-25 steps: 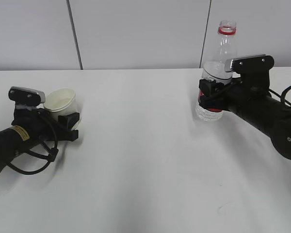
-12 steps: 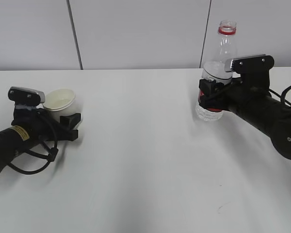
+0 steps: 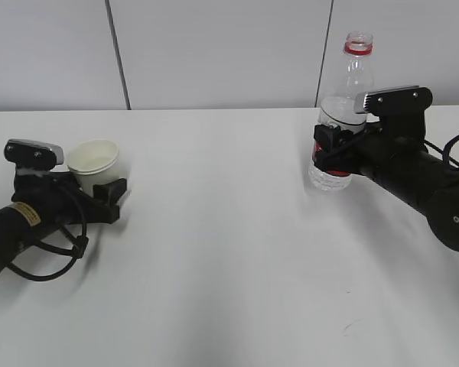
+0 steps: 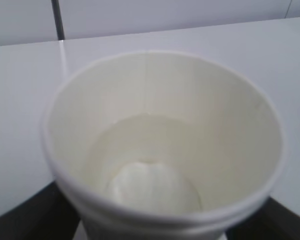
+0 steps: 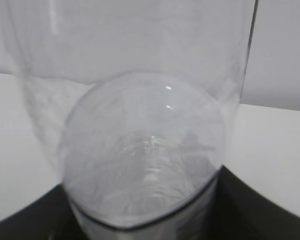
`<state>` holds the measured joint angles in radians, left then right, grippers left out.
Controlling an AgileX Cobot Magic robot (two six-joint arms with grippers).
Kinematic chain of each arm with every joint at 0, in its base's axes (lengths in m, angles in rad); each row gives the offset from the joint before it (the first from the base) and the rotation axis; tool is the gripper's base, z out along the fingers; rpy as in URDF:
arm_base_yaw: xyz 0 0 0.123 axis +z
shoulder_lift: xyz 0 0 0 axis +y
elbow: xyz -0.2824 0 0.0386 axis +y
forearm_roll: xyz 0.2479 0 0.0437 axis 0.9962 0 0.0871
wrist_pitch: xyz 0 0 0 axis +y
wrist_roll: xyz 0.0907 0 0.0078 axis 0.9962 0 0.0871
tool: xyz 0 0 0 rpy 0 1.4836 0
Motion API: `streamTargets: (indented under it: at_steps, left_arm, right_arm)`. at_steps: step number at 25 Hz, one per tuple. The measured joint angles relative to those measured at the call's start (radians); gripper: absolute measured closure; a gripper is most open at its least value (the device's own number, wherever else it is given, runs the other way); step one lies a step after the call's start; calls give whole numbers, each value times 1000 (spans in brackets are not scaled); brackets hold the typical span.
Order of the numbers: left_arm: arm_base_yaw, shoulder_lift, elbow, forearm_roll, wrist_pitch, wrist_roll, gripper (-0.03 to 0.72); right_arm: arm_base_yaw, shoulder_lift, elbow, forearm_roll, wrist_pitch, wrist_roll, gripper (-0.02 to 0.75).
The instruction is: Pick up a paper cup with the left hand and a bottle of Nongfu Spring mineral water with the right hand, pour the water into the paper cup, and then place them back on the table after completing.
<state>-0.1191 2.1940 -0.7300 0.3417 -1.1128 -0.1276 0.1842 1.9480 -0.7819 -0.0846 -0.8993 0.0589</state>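
Note:
The paper cup [image 3: 94, 162] is white and stands upright on the table [image 3: 229, 260] at the left, with water [image 4: 150, 165] in its bottom. My left gripper [image 3: 101, 183] lies low around its base, open, with a sliver of table showing between the cup [image 4: 160, 135] and each dark finger [image 4: 35, 220]. At the right the clear bottle [image 3: 338, 115] is upright, uncapped, with a red ring at the neck and water low inside. Its base is a little above the table. My right gripper [image 3: 330, 149] is shut on its lower body [image 5: 140, 150].
Pale wall panels with dark seams [image 3: 117, 53] rise behind the table's far edge. Black cables [image 3: 53, 256] loop beside the left arm, and more cables [image 3: 455, 145] trail behind the right arm.
The cup has gone from tilted to upright. My left jaws have widened and the left arm has drawn back to the left. The right arm and bottle have not moved.

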Motion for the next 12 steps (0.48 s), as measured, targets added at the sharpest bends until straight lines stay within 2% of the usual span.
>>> streamTargets:
  at_steps: [12]
  left_arm:
    - [0, -86, 192, -54, -26, 0, 178]
  right_arm:
    - [0, 0, 0, 0, 0, 0, 340]
